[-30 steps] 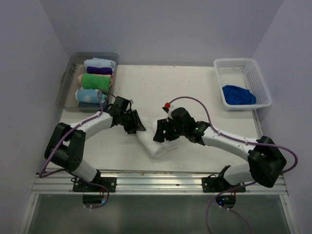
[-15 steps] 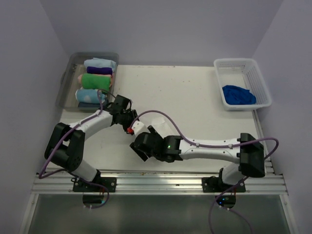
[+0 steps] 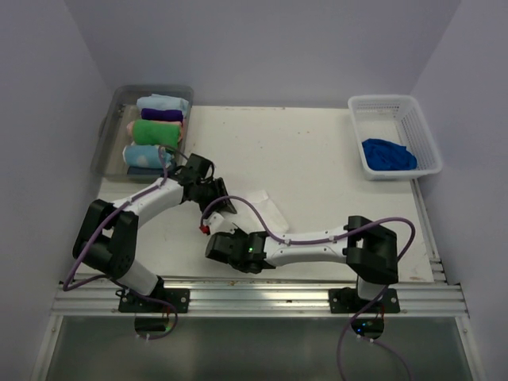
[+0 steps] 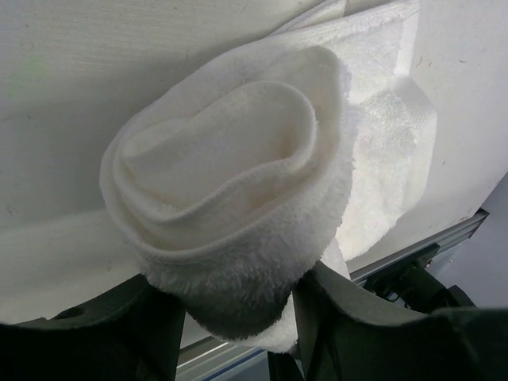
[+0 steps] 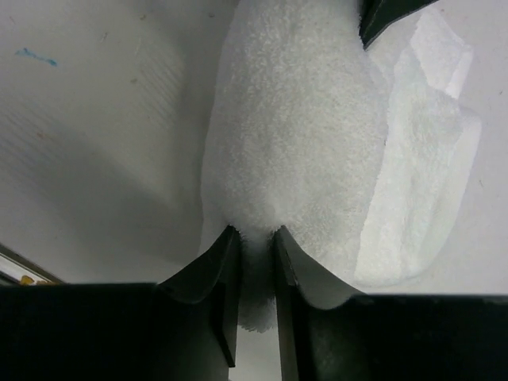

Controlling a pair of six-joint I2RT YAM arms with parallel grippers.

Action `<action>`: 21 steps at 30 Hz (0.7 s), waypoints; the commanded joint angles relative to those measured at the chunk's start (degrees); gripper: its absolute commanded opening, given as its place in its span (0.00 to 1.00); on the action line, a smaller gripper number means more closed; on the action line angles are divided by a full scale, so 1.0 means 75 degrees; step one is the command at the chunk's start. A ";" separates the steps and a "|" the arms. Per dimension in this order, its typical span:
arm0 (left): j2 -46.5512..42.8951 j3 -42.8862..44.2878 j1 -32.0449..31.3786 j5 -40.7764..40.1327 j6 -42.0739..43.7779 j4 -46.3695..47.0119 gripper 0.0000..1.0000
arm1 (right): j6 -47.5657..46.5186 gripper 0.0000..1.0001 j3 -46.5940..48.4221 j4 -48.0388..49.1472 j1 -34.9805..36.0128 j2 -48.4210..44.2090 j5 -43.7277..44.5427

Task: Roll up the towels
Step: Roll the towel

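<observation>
The white towel [image 3: 263, 206] lies left of the table's middle, partly rolled, with a flat tail spreading right. In the left wrist view its rolled end [image 4: 230, 175] faces the camera as a spiral. My left gripper [image 3: 221, 205] [image 4: 238, 287] is half open around that roll, with a finger on each side. My right gripper [image 3: 222, 232] [image 5: 254, 238] reaches in from the near side. It pinches a fold of the white towel [image 5: 302, 135] between nearly closed fingers. The blue towel [image 3: 389, 155] lies crumpled in the white basket [image 3: 394, 107] at the back right.
A clear tray [image 3: 109, 135] at the back left holds rolled towels, among them a green one [image 3: 155, 131] and a pale blue dotted one [image 3: 143, 155]. The right forearm [image 3: 309, 242] lies low across the table's front. A metal rail [image 3: 254, 298] runs along the near edge.
The right arm swung from the towel's right side round to its near side, and its gripper closed on the towel. The roll shifted left. The left gripper stayed in place.
</observation>
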 commanded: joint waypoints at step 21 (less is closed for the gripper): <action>-0.0770 0.0497 0.0290 0.0506 0.0564 -0.0026 0.91 | 0.1712 0.00 -0.2878 0.2832 -0.3688 -0.3131 -0.6216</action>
